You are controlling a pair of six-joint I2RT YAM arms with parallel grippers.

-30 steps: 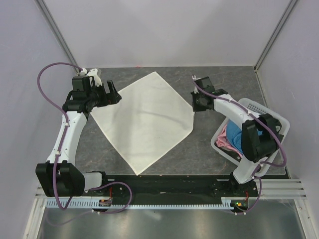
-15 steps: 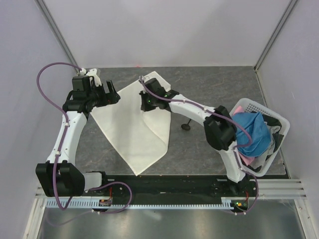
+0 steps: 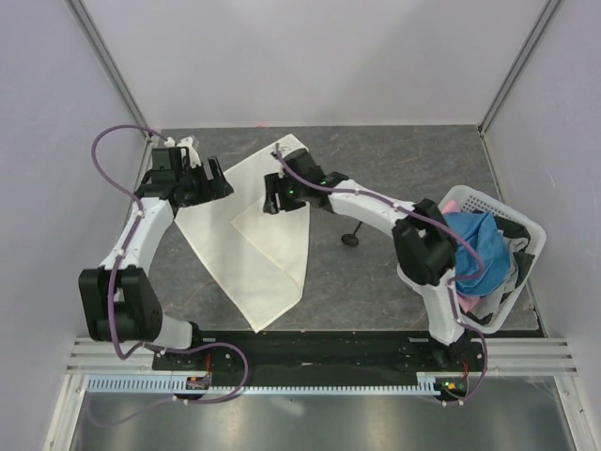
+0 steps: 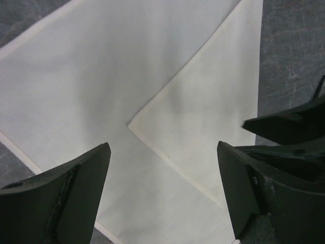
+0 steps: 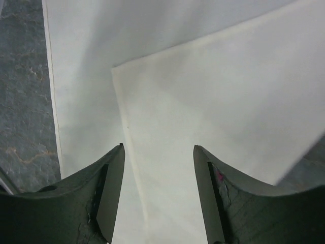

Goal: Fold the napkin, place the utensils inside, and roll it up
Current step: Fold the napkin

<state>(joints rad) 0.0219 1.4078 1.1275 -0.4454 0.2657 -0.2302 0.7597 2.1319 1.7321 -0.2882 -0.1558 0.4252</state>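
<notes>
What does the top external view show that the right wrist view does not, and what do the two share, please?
Only the top external view shows the black utensil lying right of the napkin, the basket holding the blue cloth, and the left gripper. Only the right wrist view shows the gap of the open right gripper, nothing in it, over the cloth. Both show the napkin with one corner folded onto its middle.
</notes>
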